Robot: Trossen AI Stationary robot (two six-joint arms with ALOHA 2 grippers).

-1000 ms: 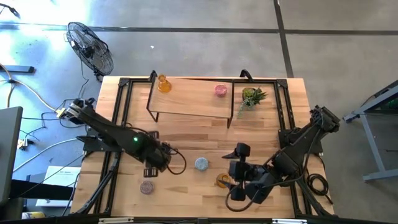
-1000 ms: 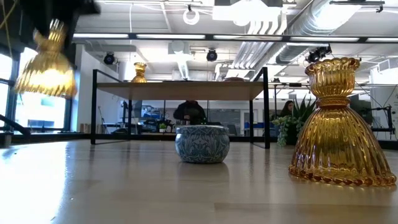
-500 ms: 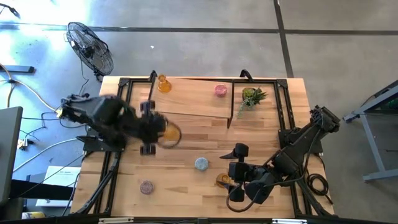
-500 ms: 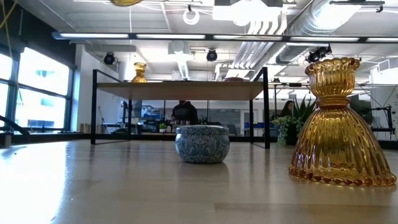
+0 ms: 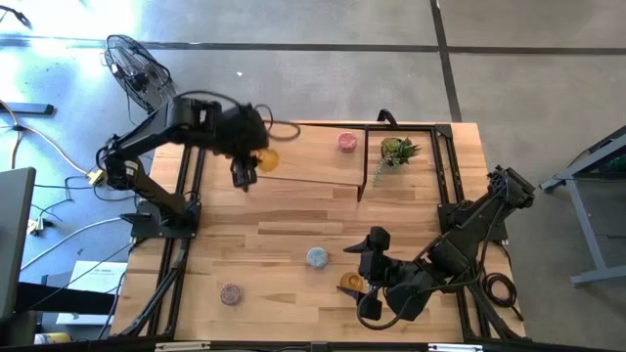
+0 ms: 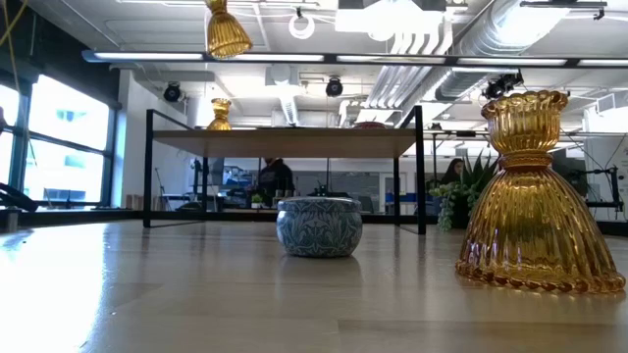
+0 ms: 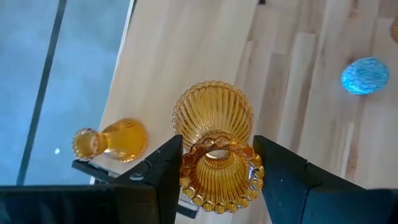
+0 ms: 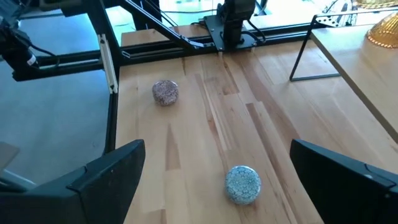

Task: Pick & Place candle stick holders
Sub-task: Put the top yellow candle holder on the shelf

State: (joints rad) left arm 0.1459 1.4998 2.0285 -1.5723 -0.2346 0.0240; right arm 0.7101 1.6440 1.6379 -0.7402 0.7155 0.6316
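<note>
My left gripper [image 7: 217, 158] is raised over the left end of the wooden shelf [image 5: 313, 161] and is shut on an amber holder [image 5: 266, 158], which also shows high up in the low view [image 6: 228, 29]. A second amber holder [image 7: 112, 140] stands on the shelf below it, and a pink one [image 5: 346, 142] stands farther right. On the table stand the blue-grey holder [image 5: 316, 257], the mauve one [image 5: 230, 293] and a third amber one [image 5: 349, 283]. My right gripper [image 5: 365, 275] hangs open high above that third one. My left gripper pinches the amber holder's narrow upper cup, just under its beaded rim [image 7: 217, 186], between its two fingers [image 7: 165, 171]. The fingers slant down from above. The holder hangs lifted clear above the shelf, its flared base pointing down.
A small green potted plant [image 5: 396, 152] stands at the shelf's right end. Black metal frames [image 5: 186, 196] run along both table sides. A fan [image 5: 142, 73] stands on the floor beyond the far left corner. Bare wood lies between the shelf and the table's holders.
My left gripper has risen from the table's near left part and swung toward the far edge, carrying the amber holder clear of the table to above the shelf's left end. Its fingers stay shut on the holder.
</note>
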